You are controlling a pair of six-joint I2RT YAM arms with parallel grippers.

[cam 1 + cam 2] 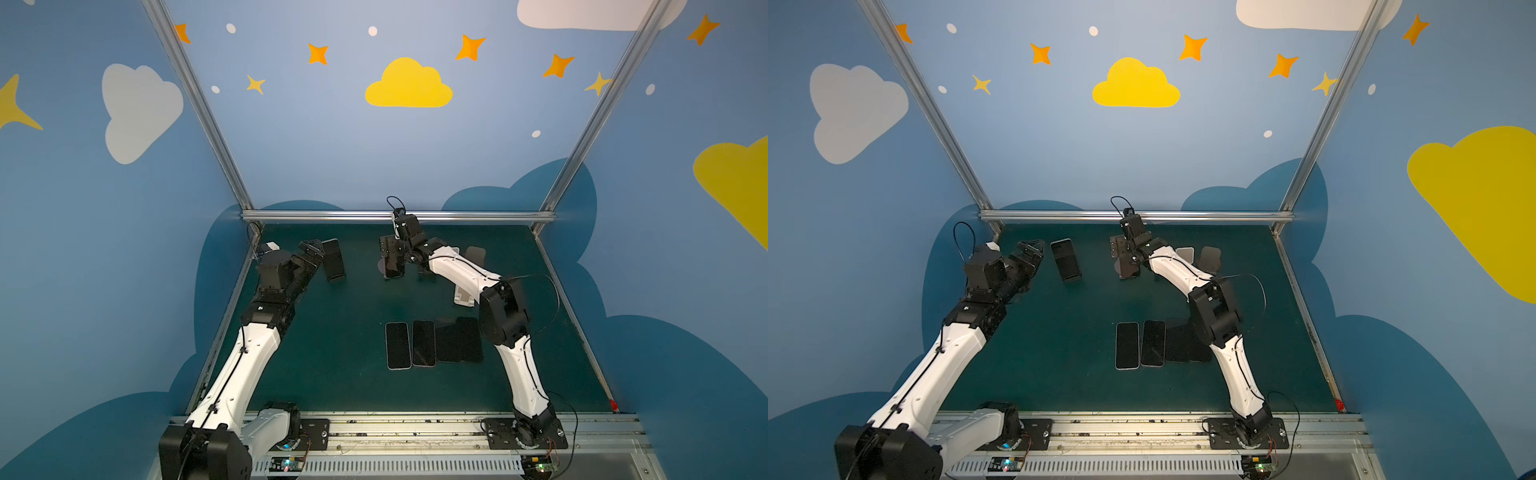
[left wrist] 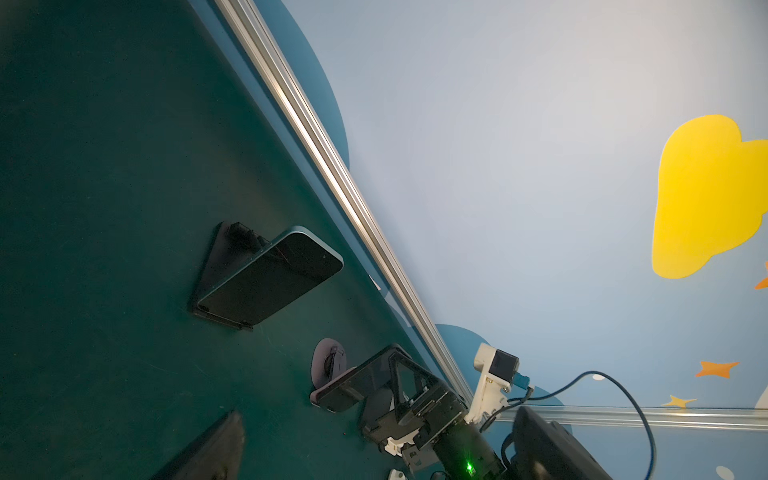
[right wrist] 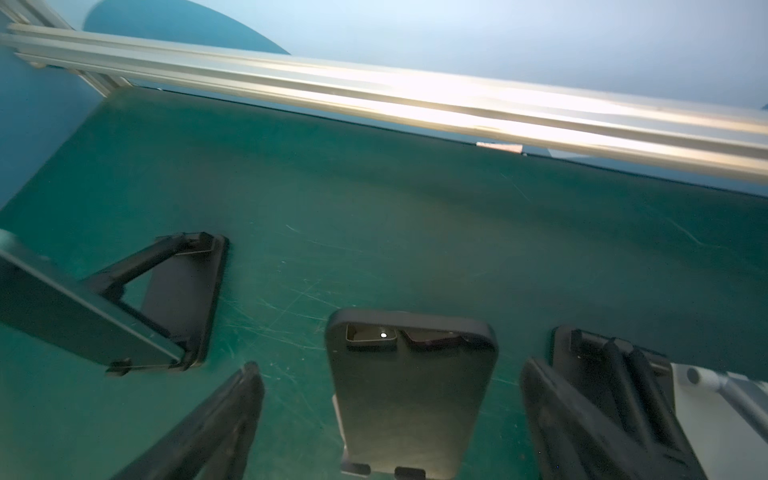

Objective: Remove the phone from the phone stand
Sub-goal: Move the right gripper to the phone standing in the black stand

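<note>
The dark-cased phone leans w/ its back facing out on a round-base stand, mid-rear of the green mat, bottom edge tucked behind the stand's lip tabs. R gripper straddles it, jaws spread wide w/ a gap each side. Its fingers aren't touching the case, so nothing is grasped. L gripper is likewise released & empty, just beside a teal-edged phone propped on a black wedge stand. Risks, as I judge them: the stand looks light, so if R closes off-centre, one pad lands first & shoves phone + stand sideways or tips them. Pulling fwd rather than up would catch the lip tabs & drag the stand along. A pinch near the top edge of a smooth case may pivot or slip on the lift. One finger sits just beside a folded black stand, so any drift that way knocks it. The flat phones lie nearer the front, well apart, but a dropped phone could land on them.
</note>
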